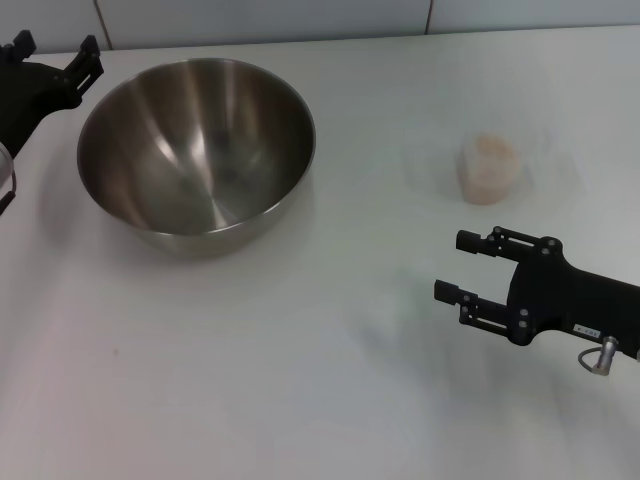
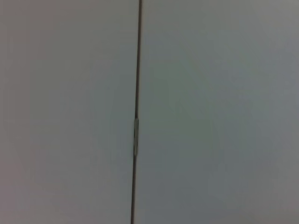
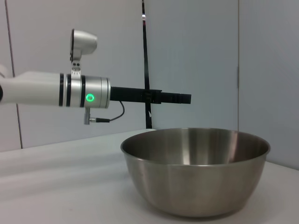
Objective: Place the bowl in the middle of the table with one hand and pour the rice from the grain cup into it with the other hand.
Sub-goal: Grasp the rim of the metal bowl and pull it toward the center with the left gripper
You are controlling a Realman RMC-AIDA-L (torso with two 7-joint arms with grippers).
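Observation:
The bowl (image 1: 197, 150), large and steel, stands empty on the white table (image 1: 300, 380), left of centre. My left gripper (image 1: 57, 46) hovers open at the far left corner, just beyond the bowl's rim and not touching it. Over on the right stands the clear grain cup (image 1: 490, 170) with pale rice (image 1: 492, 152) inside. My right gripper (image 1: 458, 266) is open near the front right, its fingers pointing left, short of the cup and holding nothing. The right wrist view shows the bowl (image 3: 196, 172) side-on with the left arm (image 3: 56, 88) level behind it.
White wall panels rise behind the table's far edge (image 1: 300, 35). The left wrist view holds only a wall panel seam (image 2: 136, 116). Bare tabletop lies between the bowl and the cup.

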